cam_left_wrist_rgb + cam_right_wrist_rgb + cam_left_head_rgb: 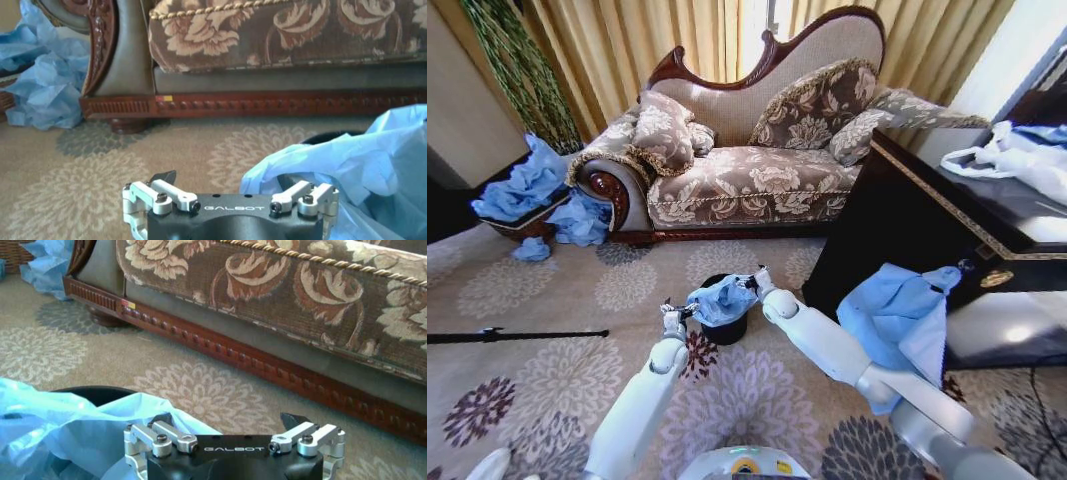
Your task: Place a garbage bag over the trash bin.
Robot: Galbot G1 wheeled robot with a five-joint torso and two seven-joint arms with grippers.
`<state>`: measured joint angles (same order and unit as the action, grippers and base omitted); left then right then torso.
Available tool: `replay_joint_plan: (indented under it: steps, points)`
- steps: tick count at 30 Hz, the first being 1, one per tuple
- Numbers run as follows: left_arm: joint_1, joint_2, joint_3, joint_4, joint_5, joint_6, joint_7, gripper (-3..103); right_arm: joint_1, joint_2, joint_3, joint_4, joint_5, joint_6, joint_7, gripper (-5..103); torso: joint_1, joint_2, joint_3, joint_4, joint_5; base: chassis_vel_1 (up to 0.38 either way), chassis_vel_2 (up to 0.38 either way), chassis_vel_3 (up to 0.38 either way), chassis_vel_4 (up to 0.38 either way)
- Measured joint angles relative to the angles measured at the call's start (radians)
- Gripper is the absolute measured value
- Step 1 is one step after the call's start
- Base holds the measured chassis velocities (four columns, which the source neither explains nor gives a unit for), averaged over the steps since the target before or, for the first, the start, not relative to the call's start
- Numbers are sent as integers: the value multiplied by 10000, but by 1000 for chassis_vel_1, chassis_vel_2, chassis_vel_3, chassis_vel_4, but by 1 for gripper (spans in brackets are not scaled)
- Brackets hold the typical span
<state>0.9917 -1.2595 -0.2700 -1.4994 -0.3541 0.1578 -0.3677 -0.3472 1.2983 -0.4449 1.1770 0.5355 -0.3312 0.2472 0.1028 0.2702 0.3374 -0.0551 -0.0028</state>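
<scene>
The small black trash bin (725, 330) stands on the patterned carpet in front of the sofa. The light blue garbage bag (721, 298) lies crumpled over its top. My left gripper (672, 316) is at the bag's left edge and my right gripper (753, 283) at its right edge. In the left wrist view the left gripper (227, 181) stands open, with the garbage bag (347, 165) draped over one finger and the bin's rim (327, 136) behind it. The right gripper (227, 421) is open too, the garbage bag (60, 425) touches one fingertip, and the bin's rim (100, 391) shows beyond.
A floral sofa (757, 180) stands close behind the bin. A dark wooden cabinet (897, 220) is at the right, with a larger blue sheet (895, 320) hanging off it and white bags (1017, 160) on top. Blue plastic (527, 190) is piled at the left. A black rod (517, 335) lies on the carpet.
</scene>
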Motion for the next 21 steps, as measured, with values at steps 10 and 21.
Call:
replay_joint_plan:
  steps: [10,21]
  points:
    - [-55,-67,-45,21,-59,-1,-1,85,-127,-2,-73,-111,436,55,-368,90,-1,0,-1,1,1,0,0,0,0]
    - [-146,-122,12,112,-47,-33,-3,41,-8,273,171,-823,300,343,-472,57,-1,0,-1,1,0,0,0,0,0]
